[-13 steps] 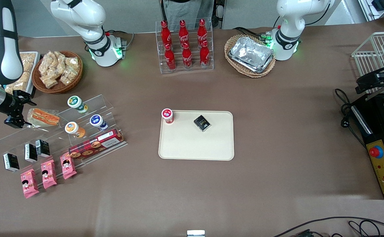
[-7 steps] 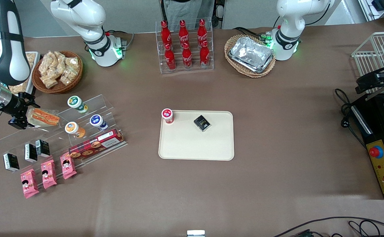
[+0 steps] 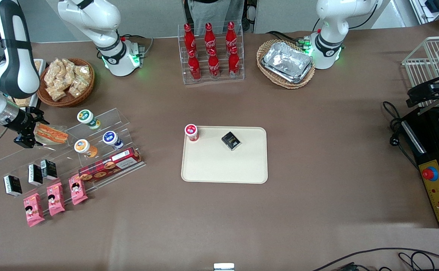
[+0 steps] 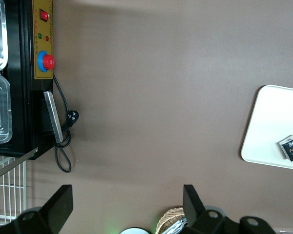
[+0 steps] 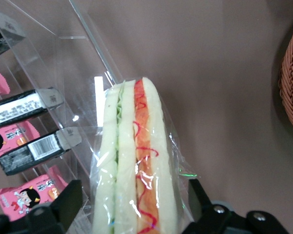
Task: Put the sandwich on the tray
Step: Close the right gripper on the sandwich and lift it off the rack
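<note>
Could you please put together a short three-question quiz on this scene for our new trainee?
1. True or false: the sandwich already lies on the tray.
2. Which two items sit on the tray?
3. Where is the gripper: A) over the tray, B) at the sandwich on the clear display stand, C) above the cola bottles?

Key:
1. False; it is on the stand, toward the working arm's end of the table.
2. A red-lidded cup and a small black box.
3. B; its fingers flank the sandwich, open.

Claw [image 3: 29,132] astride sandwich [image 3: 50,134] on acrylic rack [image 3: 91,150], tray [image 3: 225,165] mid-table
</note>
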Robot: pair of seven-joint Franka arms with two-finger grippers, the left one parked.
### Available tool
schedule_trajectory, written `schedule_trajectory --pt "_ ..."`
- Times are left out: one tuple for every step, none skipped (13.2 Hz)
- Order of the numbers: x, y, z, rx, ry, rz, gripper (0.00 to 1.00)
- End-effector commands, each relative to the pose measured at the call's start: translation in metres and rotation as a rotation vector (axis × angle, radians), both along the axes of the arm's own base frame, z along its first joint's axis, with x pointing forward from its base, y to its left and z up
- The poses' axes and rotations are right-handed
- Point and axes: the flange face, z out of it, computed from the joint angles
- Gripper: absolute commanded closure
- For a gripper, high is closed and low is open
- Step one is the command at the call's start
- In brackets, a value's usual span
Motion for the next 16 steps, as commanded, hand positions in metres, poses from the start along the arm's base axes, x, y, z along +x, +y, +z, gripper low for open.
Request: schedule_trajectory --pt "-0.005 -0.001 0.000 0.006 -0.020 -0.020 0.28" --pt "-0.004 0.000 0.000 0.006 -0.020 -0.018 0.39" --pt "-0.004 0.000 -0.001 0.007 -0.018 -0.018 0.51" --pt "-0.004 0.000 -0.001 0.007 -0.018 -0.018 0.54" --pt "-0.004 0.000 -0.001 0.007 -0.018 -0.016 0.60" --pt "-0.004 0.000 -0.001 0.007 -0.018 -0.016 0.61" --pt "-0.003 0.000 -0.001 0.006 -0.019 -0.015 0.61" --pt "-0.003 0.000 0.002 0.006 -0.020 -0.007 0.61" --pt "-0.003 0.001 0.007 0.005 -0.024 0.002 0.61" --pt "-0.002 0.000 0.015 0.001 -0.035 0.004 0.61" --pt "0.000 0.001 0.027 0.000 -0.039 0.015 0.61" --pt "0.003 0.000 0.039 0.005 -0.026 0.032 0.61" --pt "0.008 0.001 0.055 0.010 -0.015 0.043 0.61" --pt "0.015 0.002 0.072 0.014 -0.005 0.051 0.61" --pt "0.019 0.004 0.087 0.018 0.004 0.054 0.61" --pt "0.023 0.007 0.098 0.021 0.012 0.057 0.61"
